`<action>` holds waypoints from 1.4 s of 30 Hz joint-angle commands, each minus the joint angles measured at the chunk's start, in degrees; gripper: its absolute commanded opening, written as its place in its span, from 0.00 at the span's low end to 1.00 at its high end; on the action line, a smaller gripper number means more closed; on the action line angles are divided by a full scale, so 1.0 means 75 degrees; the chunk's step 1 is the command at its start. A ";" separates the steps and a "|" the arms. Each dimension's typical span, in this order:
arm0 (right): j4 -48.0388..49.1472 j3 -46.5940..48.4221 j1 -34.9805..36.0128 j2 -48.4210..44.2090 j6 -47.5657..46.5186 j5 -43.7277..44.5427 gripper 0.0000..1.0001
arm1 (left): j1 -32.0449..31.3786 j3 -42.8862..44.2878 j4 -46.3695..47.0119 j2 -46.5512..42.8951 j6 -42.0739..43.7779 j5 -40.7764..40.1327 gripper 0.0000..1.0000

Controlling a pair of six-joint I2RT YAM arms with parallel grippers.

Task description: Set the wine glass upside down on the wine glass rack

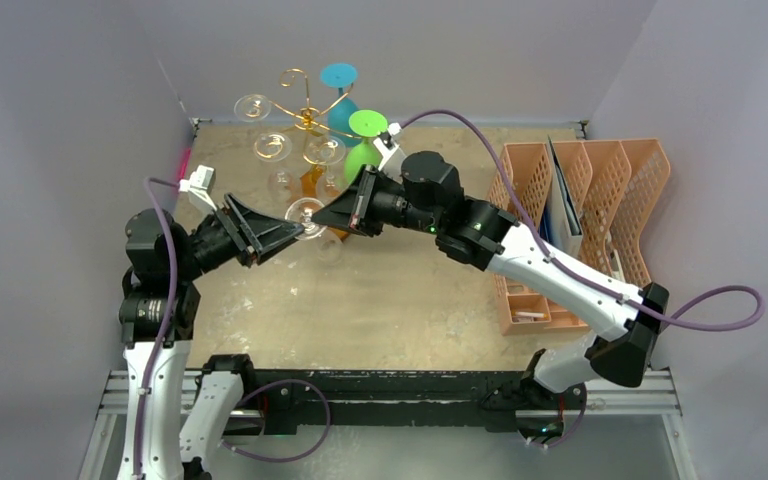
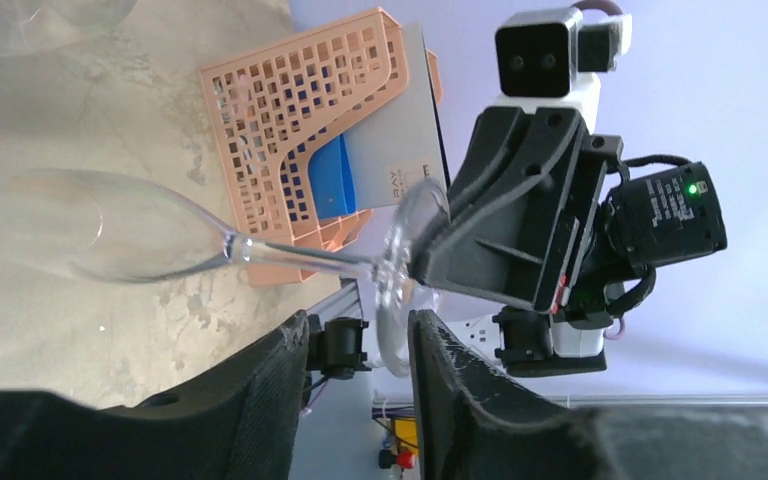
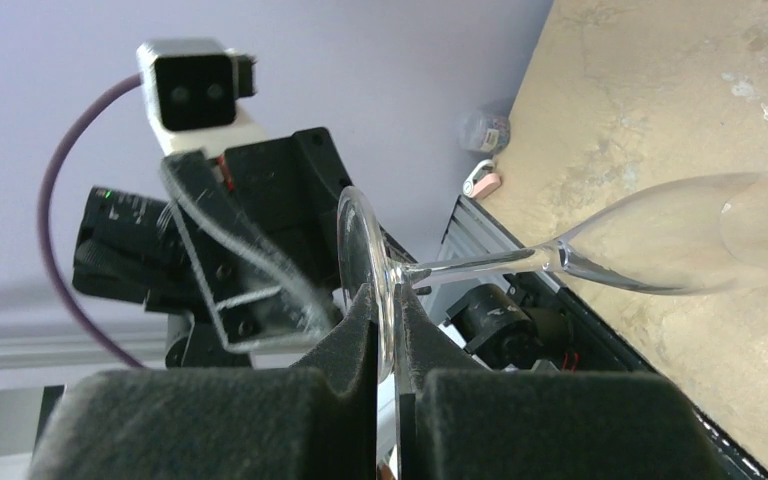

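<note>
right tool [image 3: 388,330] was clamped on the wine glass [image 3: 660,245] foot, glass upside down midair | left tool [image 2: 360,325] was apart, foot rim between its fingers | glass hung at 6 o'clock from the wine glass rack [image 1: 305,115], clear of it

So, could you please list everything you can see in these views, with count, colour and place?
wine glass: one, clear, held above mid-table between both arms
wine glass rack: one, gold wire, far centre-left
clear glasses: at least three, hanging on rack
teal glass: one, rack's far side
green glass: one, rack's right side
mesh organizer: one, orange, right edge
folders: at least two, white and blue, inside organizer
table: one, tan
left arm: black and white; jaws open around glass's foot
right arm: black and white; jaws shut on that foot
</note>
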 commanded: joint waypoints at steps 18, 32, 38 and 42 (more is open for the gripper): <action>0.0308 0.0416 -0.0041 0.0105 -0.0436 -0.0912 0.00 | -0.0003 0.0241 0.0106 0.0695 0.0111 0.0952 0.00; -0.0074 -0.0306 -0.0164 -0.0895 -0.0894 0.0300 0.72 | -0.0003 0.1549 -0.2932 0.0251 0.1481 -0.2860 0.00; 0.0049 -0.1025 -0.0422 -0.1592 -0.0770 0.0590 0.75 | -0.0003 0.2380 -0.3701 0.0399 0.1755 -0.4797 0.00; -0.0111 -0.1276 -0.0440 -0.2024 -0.0945 0.0946 0.75 | -0.0003 0.2929 -0.3433 0.0803 0.2180 -0.5577 0.00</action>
